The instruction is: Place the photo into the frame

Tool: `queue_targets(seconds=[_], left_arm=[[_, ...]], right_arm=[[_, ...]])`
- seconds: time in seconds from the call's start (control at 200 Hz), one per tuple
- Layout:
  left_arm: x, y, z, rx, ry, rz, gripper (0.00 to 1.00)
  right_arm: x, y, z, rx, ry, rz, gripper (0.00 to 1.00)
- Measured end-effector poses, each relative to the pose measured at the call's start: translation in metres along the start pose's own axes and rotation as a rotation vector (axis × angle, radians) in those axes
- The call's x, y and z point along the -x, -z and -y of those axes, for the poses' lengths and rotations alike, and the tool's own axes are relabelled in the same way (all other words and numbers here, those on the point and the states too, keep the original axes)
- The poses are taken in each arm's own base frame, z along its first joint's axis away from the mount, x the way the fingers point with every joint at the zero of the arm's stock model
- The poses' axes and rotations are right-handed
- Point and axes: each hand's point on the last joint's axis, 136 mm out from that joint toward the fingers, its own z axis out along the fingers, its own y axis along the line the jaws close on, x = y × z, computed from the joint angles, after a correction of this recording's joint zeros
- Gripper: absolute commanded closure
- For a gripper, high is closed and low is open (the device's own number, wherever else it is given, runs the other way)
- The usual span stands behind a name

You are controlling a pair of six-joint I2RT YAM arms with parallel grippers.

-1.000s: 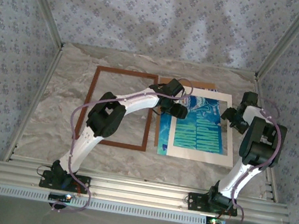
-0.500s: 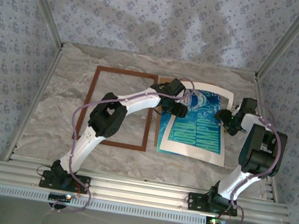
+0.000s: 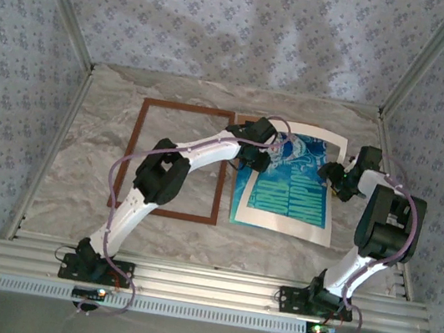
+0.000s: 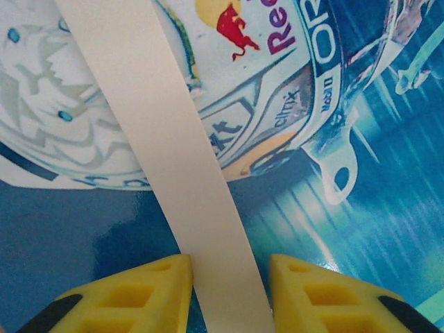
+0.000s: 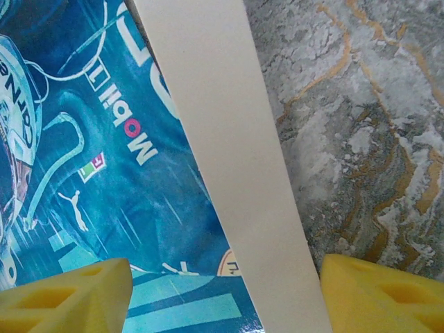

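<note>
The photo (image 4: 104, 229) is glossy paper (sheen on the blue), the mat border (image 5: 236, 173) matt, the frame (image 3: 185, 107) wood.

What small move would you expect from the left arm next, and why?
Probably close the left jaws on the white border strip between them and shift it: the strip lies across the photo, and the mat must be lined up on it before both go into the frame.

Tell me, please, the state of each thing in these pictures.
frame: empty, lying flat.
photo: outside the frame, partly under the white mat.
white mat: lying askew across the photo.
left gripper: fingers close on both sides of a strip of the white mat; grip unclear.
right gripper: open, straddling a strip of the white mat.
</note>
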Motion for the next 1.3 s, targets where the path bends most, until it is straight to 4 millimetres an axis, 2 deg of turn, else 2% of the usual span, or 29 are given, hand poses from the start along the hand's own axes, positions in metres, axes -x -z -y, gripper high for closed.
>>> queue_targets(seconds=[0.245, 0.615, 1.129, 1.299], left_arm=[[0.002, 0.002, 0.0, 0.027, -0.01, 0.009, 0.78], [0.006, 0.002, -0.001, 0.035, -0.002, 0.031, 0.81], [0.01, 0.001, -0.009, -0.005, 0.061, 0.063, 0.83], [0.011, 0.001, -0.01, -0.02, 0.073, 0.069, 0.83]], right_arm=[[-0.001, 0.003, -0.001, -0.001, 0.002, -0.001, 0.24], [0.004, 0.03, -0.005, -0.089, 0.064, 0.073, 0.18], [-0.006, 0.054, 0.009, -0.2, 0.105, 0.096, 0.09], [-0.016, 0.051, 0.015, -0.201, 0.096, 0.073, 0.08]])
